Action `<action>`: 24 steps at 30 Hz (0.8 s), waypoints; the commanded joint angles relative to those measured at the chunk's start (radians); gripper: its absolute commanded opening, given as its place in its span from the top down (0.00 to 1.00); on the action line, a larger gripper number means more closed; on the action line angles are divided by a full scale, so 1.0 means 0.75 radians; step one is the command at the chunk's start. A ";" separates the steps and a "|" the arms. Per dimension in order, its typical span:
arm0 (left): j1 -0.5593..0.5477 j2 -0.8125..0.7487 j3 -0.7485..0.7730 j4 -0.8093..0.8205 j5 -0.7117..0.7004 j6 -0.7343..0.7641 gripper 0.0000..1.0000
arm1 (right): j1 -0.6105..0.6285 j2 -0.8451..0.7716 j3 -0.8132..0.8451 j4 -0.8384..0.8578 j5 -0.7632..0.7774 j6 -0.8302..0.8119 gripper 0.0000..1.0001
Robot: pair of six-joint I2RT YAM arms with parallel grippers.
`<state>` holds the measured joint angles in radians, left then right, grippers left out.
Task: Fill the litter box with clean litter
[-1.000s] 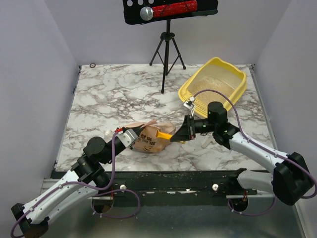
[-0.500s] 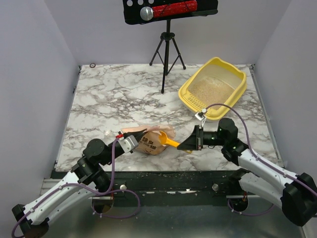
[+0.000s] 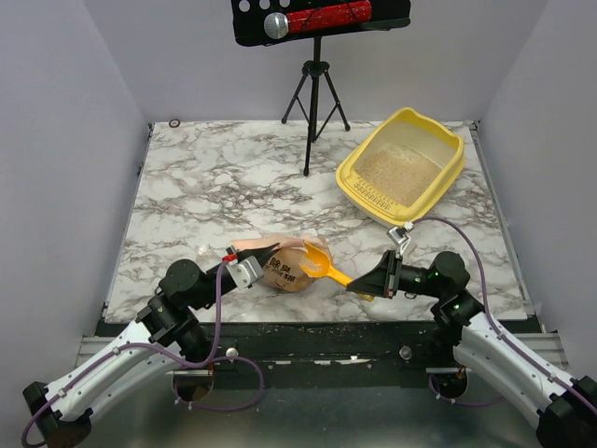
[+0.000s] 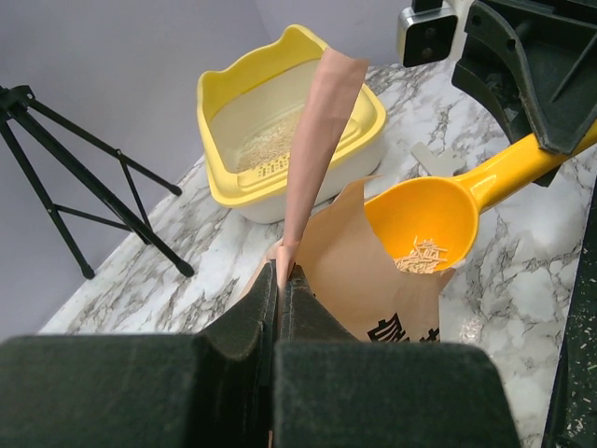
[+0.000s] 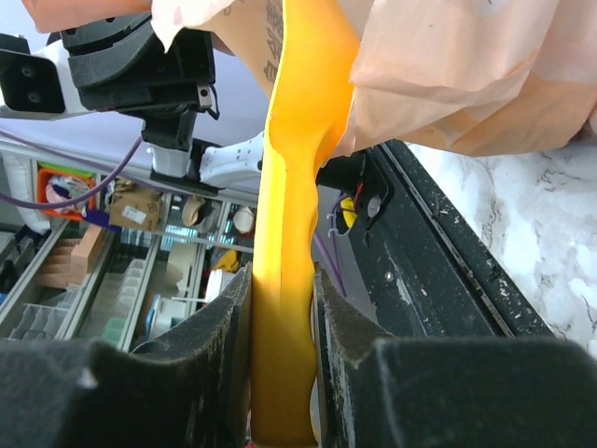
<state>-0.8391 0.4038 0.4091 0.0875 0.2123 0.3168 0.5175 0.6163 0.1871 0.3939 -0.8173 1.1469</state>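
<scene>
The desk has a white marble-look top veined with grey. The yellow litter box sits at its far right corner, set askew to the edges. A black tripod stands at the far middle, a small dark ring lies at the far left corner, and a crumpled tan paper bag rests near the front edge, about centre.

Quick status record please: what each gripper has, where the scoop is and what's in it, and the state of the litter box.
left gripper: shut on the upper edge of the paper bag
right gripper: shut on the handle of the scoop
scoop: bowl at the bag's mouth, only a few granules inside
litter box: far right of the table, a partial layer of litter on its floor
</scene>
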 commanded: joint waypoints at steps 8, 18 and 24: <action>-0.010 0.006 0.003 0.161 -0.011 0.023 1.00 | -0.023 -0.229 -0.119 -0.073 0.114 0.087 1.00; -0.010 0.036 0.029 0.147 0.018 0.009 1.00 | -0.023 0.167 0.400 -0.879 -0.025 -0.609 1.00; -0.012 0.036 0.048 0.135 -0.039 0.005 1.00 | 0.022 0.470 0.726 -1.273 -0.039 -0.982 1.00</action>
<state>-0.8398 0.4389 0.4091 0.1226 0.1905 0.3252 0.5064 0.8661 0.5964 -0.2646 -0.8215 0.6792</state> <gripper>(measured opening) 0.021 0.342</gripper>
